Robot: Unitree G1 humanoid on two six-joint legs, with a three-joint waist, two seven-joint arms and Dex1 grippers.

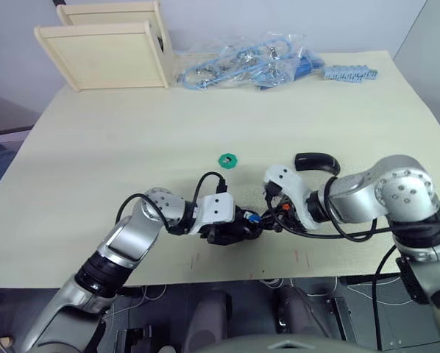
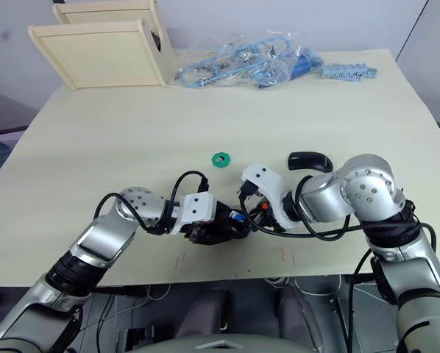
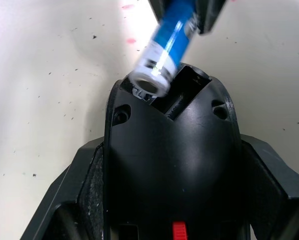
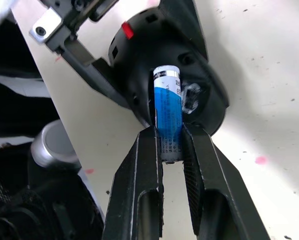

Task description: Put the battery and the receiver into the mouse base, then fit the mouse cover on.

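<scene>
left hand (image 3: 169, 210): clamped on the mouse base from both sides, holding it near the front edge of the worktop. In its wrist view the black fingers (image 3: 79, 200) hug the body's flanks.

right hand (image 4: 172, 150): pinching the battery between its two fingers (image 4: 147, 165), which are closed tight on the lower half of it. It sits just right of the left hand, the two almost nose to nose.

battery (image 4: 168, 117): blue with a silver end, tilted, silver end poking down at the open slot in the mouse base. It looks like it's still held above the slot, not lying flat in the bay yet.

mouse base (image 3: 172, 145): black oval body with a little red tab near one end and an open compartment at the other. It's in the left hand's grip, low over the worktop; can't tell if it's actually resting on it.

mouse cover (image 1: 317, 162): glossy black shell lying on the worktop just behind the right arm, apart from the base.

worktop (image 1: 132, 147): pale, with a few pink marks and specks.

other stuff: small green ring (image 1: 228, 160) behind the hands, clear bag of blue parts (image 1: 242, 62) and a pale wooden box (image 1: 106, 48) at the far edge.
</scene>
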